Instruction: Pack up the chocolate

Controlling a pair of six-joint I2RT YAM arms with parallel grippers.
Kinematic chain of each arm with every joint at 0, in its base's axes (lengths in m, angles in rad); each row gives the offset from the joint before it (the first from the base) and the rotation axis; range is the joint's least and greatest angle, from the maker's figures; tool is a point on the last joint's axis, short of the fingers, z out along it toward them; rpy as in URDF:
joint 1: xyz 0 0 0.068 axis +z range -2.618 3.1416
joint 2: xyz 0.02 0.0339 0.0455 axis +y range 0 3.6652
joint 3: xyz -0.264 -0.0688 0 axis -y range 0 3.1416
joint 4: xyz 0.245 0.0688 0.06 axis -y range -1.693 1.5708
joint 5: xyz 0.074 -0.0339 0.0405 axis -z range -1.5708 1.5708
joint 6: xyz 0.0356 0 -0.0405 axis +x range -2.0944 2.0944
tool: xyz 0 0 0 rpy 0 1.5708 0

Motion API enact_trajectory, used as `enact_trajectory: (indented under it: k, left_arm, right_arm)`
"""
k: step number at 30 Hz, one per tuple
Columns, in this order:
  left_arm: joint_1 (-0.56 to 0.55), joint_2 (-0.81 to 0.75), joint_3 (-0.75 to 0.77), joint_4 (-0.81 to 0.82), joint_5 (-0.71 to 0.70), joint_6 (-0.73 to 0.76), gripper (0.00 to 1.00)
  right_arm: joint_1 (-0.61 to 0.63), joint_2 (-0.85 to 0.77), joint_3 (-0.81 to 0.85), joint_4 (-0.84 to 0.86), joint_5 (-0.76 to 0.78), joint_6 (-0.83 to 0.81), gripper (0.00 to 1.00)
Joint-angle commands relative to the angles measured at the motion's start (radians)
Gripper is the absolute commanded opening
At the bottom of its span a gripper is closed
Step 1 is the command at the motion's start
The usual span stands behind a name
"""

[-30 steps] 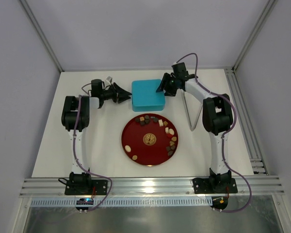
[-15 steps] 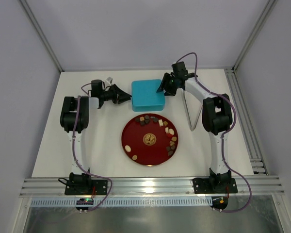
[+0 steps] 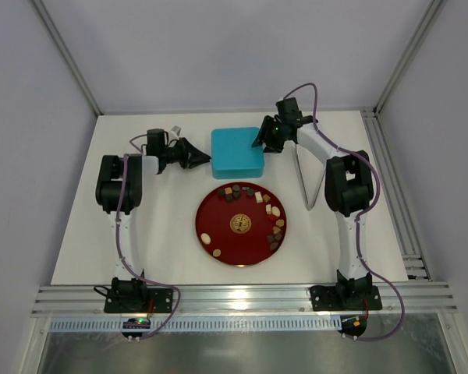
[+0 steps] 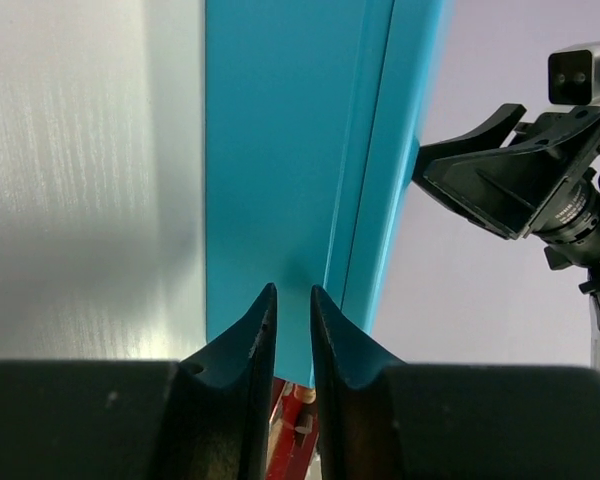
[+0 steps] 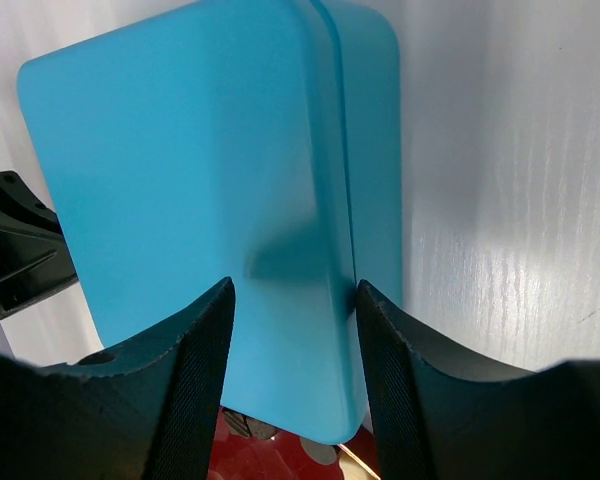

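Note:
The chocolate (image 3: 274,220) lies as several small dark, tan and cream pieces on a red round plate (image 3: 226,214). Behind the plate stands a shut teal box (image 3: 238,152). My left gripper (image 3: 205,157) points at the box's left side. In the left wrist view this gripper (image 4: 292,290) shows only a narrow gap, with nothing in it. My right gripper (image 3: 259,142) is at the box's right edge. In its wrist view the right gripper (image 5: 292,283) straddles the teal lid (image 5: 180,170). One of its fingertips (image 5: 362,292) rests at the seam, the other over the lid's top.
A thin bent metal rod (image 3: 306,183) lies right of the plate, beside my right arm. A small white camera (image 3: 174,127) sits on my left wrist. Aluminium rails (image 3: 390,179) run along the right edge of the table, and grey walls enclose it.
My left gripper's jaws have drawn closer together. My right gripper has stayed in place against the box. The box and plate have not moved.

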Motion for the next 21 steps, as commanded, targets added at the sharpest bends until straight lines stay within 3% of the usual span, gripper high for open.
enact_trajectory:
  k: [1, 21]
  left_arm:
    - [-0.006, -0.060, -0.007, -0.044, -0.011, 0.042, 0.18]
    - [-0.011, -0.109, 0.034, -0.223, -0.060, 0.153, 0.18]
  right_arm:
    - [0.013, 0.005, 0.061, -0.006, 0.001, 0.005, 0.54]
    - [0.022, 0.040, 0.101, -0.053, 0.042, -0.012, 0.53]
